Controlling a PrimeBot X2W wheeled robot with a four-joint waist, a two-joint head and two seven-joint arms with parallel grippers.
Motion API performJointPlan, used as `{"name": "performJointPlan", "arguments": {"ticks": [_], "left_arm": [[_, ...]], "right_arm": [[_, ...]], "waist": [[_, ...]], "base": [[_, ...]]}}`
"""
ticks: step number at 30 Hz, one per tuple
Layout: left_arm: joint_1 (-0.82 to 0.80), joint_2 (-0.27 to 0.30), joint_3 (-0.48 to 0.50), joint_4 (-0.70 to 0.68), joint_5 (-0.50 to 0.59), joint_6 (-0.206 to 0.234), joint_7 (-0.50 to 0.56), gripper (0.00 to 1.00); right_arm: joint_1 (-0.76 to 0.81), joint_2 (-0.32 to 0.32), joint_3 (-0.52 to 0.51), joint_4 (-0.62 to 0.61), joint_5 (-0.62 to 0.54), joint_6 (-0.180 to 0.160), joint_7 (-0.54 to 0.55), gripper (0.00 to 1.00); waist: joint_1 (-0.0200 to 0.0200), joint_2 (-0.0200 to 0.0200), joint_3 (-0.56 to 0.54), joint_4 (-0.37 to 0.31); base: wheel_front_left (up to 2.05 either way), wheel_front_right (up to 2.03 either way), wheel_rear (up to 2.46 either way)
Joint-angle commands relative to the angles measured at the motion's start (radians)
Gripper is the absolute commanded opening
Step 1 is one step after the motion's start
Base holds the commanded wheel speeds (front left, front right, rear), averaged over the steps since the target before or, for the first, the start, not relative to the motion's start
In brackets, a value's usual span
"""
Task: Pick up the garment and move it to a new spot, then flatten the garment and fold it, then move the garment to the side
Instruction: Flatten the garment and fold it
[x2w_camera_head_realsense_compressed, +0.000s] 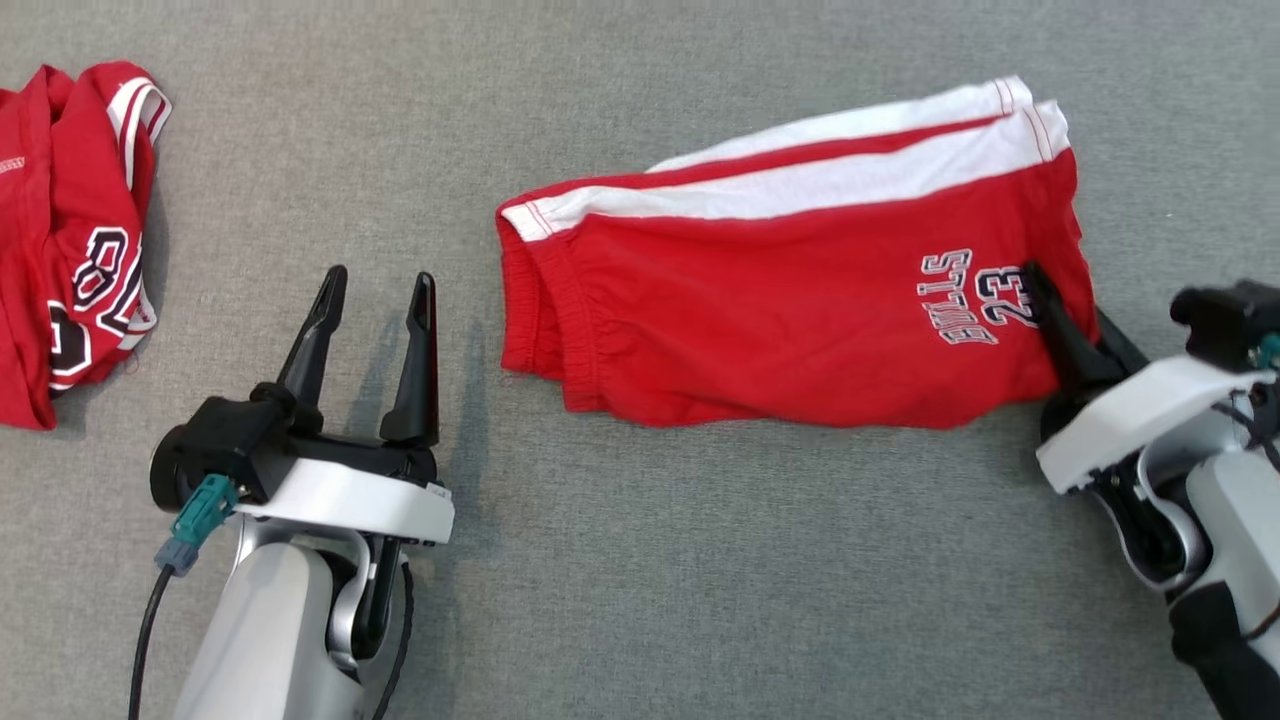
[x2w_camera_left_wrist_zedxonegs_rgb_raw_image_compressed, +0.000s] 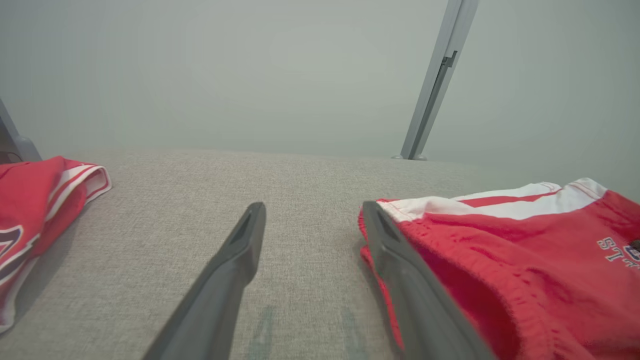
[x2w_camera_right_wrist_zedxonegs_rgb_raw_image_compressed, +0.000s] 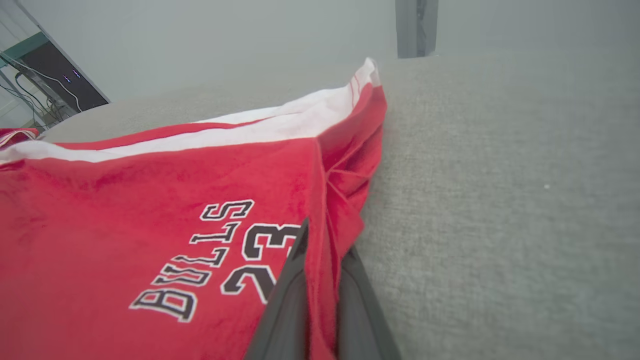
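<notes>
My right gripper (x2w_camera_head_realsense_compressed: 1045, 290) pinches the leg end of the folded red Bulls shorts (x2w_camera_head_realsense_compressed: 760, 320) lying on the grey cloth surface (x2w_camera_head_realsense_compressed: 700, 560), so I'd clamp my left gripper (x2w_camera_head_realsense_compressed: 380, 278), jaws spread just beside the waistband (x2w_camera_head_realsense_compressed: 530, 300), onto that band before dragging both ends evenly.

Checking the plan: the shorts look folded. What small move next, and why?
Probably slide the left gripper across to the shorts and pinch the waistband. The right gripper is shut on the far hem; the left stands open beside the cloth. Two holds should keep the fold.
</notes>
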Motion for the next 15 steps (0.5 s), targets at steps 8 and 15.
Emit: {"name": "performJointPlan", "arguments": {"ticks": [8,15], "left_arm": [[0.04,0.018,0.008,0.008,0.005,-0.001,0.001,1.0],[0.069,0.027,0.002,0.001,0.0,0.009,0.015,1.0]], "right_arm": [[0.17,0.029,-0.09,0.006,0.024,0.0,-0.052,0.0],[0.23,0.059,-0.129,0.015,0.027,0.0,-0.064,0.0]], "waist": [[0.0,0.0,-0.056,-0.057],[0.0,0.0,-0.078,-0.088]], "base": [[0.0,0.0,0.0],[0.0,0.0,0.0]]}}
